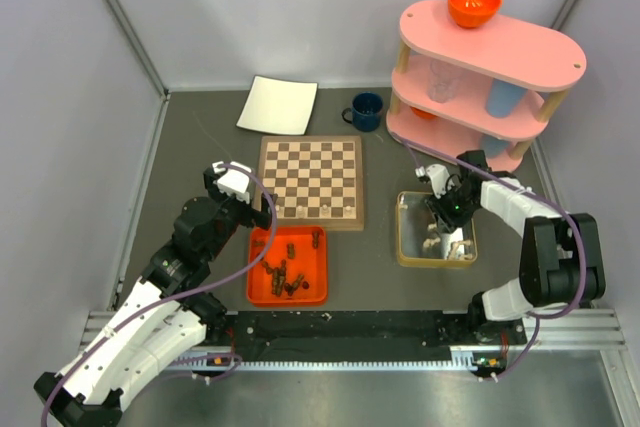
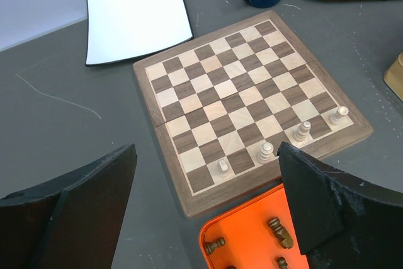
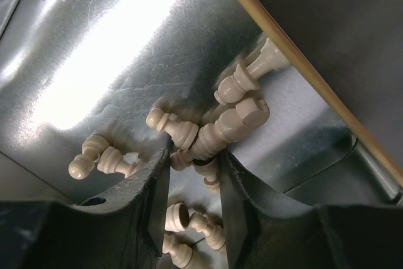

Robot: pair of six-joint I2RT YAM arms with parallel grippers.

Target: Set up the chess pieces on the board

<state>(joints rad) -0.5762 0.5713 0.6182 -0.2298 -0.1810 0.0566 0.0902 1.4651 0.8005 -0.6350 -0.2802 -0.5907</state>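
From above, we see the board (image 1: 311,182) lying flat in the middle of the grey table (image 1: 200,147). Its near edge is just beside an orange tray (image 1: 317,292) holding dark pieces (image 1: 285,274) that lie on their sides. The left gripper (image 1: 236,180) hangs just left of the board. Well apart from the board on the right, the right gripper (image 1: 449,219) reaches down into a metal tray (image 1: 401,235) with a tan rim, among pale pieces (image 1: 433,243). Behind the board are a white plate (image 1: 278,105), a blue mug (image 1: 366,111) and a pink shelf (image 1: 500,47) with an orange bowl (image 1: 474,3) on top. From here anything standing on the board is too small to make out, and neither gripper's opening shows.

The left wrist view adds what the top view lacks. Four pale pieces stand upright, spaced along the board's row nearest the orange tray. The left gripper's fingers (image 2: 82,212) are spread wide and hold nothing.

The right wrist view shows the inside of the metal tray up close. Pale pieces lie toppled in a loose heap on its shiny floor, some against the rim. The right gripper's fingers stand a narrow gap apart, straddling the heap, and one piece's end lies between their tips. We cannot tell whether they pinch it.
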